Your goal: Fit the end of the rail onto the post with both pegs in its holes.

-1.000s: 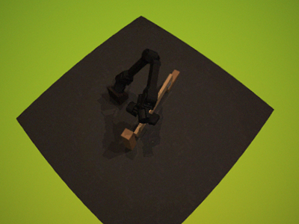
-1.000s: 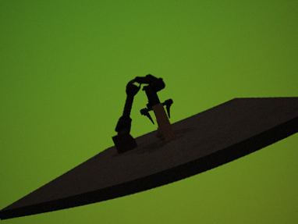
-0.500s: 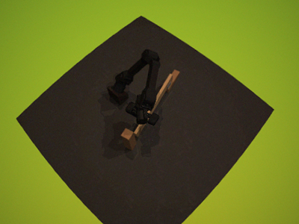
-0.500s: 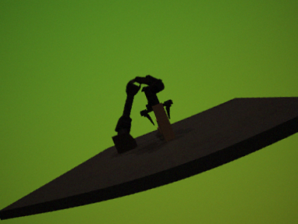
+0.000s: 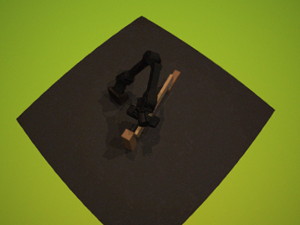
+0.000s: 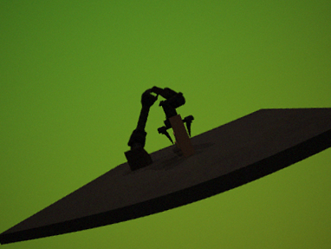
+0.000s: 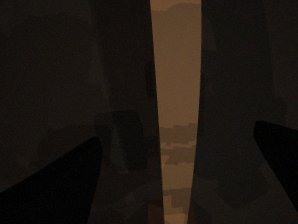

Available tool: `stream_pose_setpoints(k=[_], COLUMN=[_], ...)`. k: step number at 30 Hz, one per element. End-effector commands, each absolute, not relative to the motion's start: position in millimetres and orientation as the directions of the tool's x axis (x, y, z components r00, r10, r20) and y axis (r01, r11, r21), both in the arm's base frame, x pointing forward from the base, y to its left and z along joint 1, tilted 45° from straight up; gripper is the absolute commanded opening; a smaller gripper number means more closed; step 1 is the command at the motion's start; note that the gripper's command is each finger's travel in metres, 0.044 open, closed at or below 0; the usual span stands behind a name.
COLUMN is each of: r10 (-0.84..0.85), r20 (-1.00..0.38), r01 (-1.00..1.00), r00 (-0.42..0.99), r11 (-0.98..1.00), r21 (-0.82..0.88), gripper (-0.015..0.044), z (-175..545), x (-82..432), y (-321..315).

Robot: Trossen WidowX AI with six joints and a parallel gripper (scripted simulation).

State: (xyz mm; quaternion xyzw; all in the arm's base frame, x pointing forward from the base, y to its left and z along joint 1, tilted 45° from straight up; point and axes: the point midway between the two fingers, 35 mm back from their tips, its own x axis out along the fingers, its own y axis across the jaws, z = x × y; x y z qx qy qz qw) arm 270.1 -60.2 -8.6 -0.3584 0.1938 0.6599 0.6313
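Note:
The long pale rail [image 5: 164, 90] [image 7: 177, 75] runs from the low footboard block [image 5: 176, 76] down toward the foot of the post [image 5: 129, 138] [image 6: 181, 130]. Its far end lies at the block; the seating in the bracket is too small to tell. Its near end is low, close behind the post. The post also shows as reddish wood at the bottom of the wrist view [image 7: 155, 214]. The pegs and the holes are not visible. My gripper [image 5: 143, 122] [image 6: 182, 140] [image 7: 180, 137] is open and empty, pointing down over the near part of the rail, one finger on each side.
The arm's base [image 5: 118, 95] [image 6: 139, 159] stands on the dark table [image 5: 203, 140] [image 6: 243, 153], to the left of the rail in the top and exterior views. The arm arches over toward the rail and hides its middle part in the top view. The pictures are dark, with shadows around the rail.

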Motion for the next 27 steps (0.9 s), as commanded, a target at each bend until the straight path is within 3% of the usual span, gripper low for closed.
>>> stream_pose_setpoints(k=[1, 22, 27], r10=[0.700, 0.703, 0.703], r20=[-0.712, -0.710, -0.710], r01=[-0.975, -0.974, -0.974], r00=[0.053, 0.053, 0.053], r11=[-0.119, -0.120, -0.120], r21=[-0.190, -0.191, -0.191], gripper=[0.0440, 0.0440, 0.0309], z=[-15.1, -35.8, -35.8], x=[269.4, 268.9, 268.9], y=[-53.7, -31.0, -31.0])
